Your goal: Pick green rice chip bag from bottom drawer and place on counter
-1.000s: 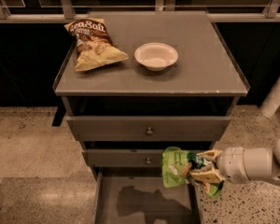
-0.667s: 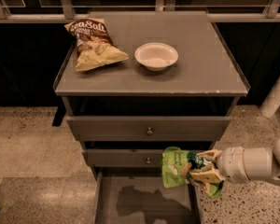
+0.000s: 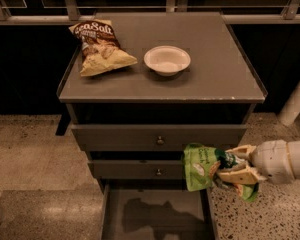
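My gripper [image 3: 234, 165] comes in from the right and is shut on the green rice chip bag [image 3: 200, 167]. It holds the bag in the air above the right side of the open bottom drawer [image 3: 155, 211], in front of the middle drawer. The drawer's grey floor shows only a dark shadow. The counter [image 3: 215, 79] lies above and behind, well higher than the bag.
A brown-and-yellow Sea Salt bag [image 3: 97, 46] lies on the counter's left side and a white bowl [image 3: 167, 60] sits near its middle. Two shallower closed drawers with round knobs [image 3: 160, 140] are below the counter. A white post [image 3: 295, 101] stands at the right.
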Controlling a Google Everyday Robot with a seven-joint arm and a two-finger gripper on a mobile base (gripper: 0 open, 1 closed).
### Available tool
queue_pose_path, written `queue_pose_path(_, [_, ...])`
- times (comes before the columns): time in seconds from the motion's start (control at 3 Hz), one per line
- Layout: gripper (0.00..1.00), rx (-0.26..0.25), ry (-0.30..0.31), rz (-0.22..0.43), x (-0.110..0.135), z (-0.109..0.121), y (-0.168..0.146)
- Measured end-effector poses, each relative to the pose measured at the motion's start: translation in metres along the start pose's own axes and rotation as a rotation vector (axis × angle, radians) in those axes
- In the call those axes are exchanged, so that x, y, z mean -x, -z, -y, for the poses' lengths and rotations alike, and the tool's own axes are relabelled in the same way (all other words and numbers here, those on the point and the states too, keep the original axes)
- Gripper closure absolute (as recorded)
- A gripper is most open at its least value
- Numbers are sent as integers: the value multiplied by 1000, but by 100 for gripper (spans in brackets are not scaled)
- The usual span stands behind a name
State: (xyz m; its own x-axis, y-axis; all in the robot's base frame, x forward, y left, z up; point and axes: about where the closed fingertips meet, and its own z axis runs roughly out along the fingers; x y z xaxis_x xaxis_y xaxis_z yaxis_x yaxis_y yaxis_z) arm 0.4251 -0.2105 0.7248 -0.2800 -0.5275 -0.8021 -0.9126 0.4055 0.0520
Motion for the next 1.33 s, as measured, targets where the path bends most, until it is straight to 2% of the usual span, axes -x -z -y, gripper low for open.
queue_pose_path(0.33, [100, -43, 42, 21, 42, 2, 51])
queue_pose_path(0.67, [100, -79, 95, 25, 86, 8, 87])
queue_pose_path(1.0, [100, -115, 150, 52, 131, 24, 98])
queue_pose_path(1.33, [100, -119, 156, 55, 134, 25, 99])
